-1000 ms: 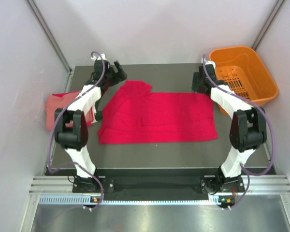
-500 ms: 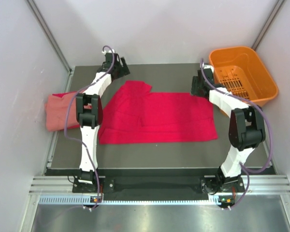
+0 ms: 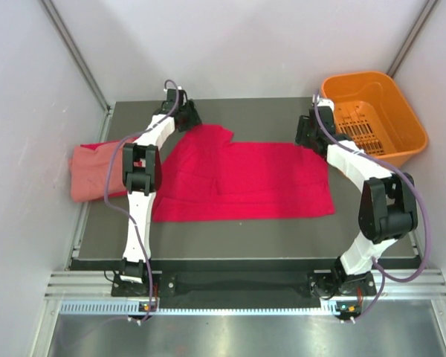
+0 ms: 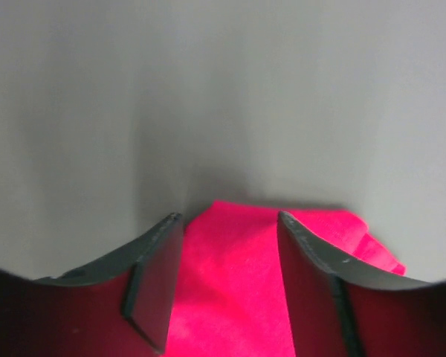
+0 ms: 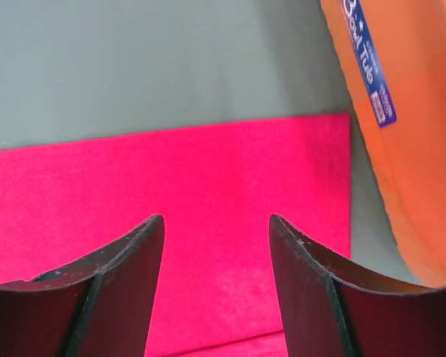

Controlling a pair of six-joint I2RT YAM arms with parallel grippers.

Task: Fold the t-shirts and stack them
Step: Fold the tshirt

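Note:
A crimson red t-shirt [image 3: 241, 182] lies spread flat on the dark table, its sleeve pointing to the far left. A salmon pink t-shirt [image 3: 89, 169] lies folded at the table's left edge. My left gripper [image 3: 189, 119] is open at the red shirt's far left sleeve tip; the left wrist view shows the red cloth [image 4: 230, 282] between the open jaws [image 4: 227, 227]. My right gripper [image 3: 306, 135] is open over the shirt's far right corner; red cloth [image 5: 208, 186] lies under its gripper [image 5: 215, 223]. Neither holds cloth. No green or pale shirt is in view.
An orange plastic basket [image 3: 375, 111] stands at the far right of the table, its wall [image 5: 401, 134] close beside my right gripper. Grey walls enclose the table on the left, back and right.
My left arm has lowered toward the cloth, bringing its gripper to the red shirt's sleeve tip. My right gripper has edged slightly along the far right corner.

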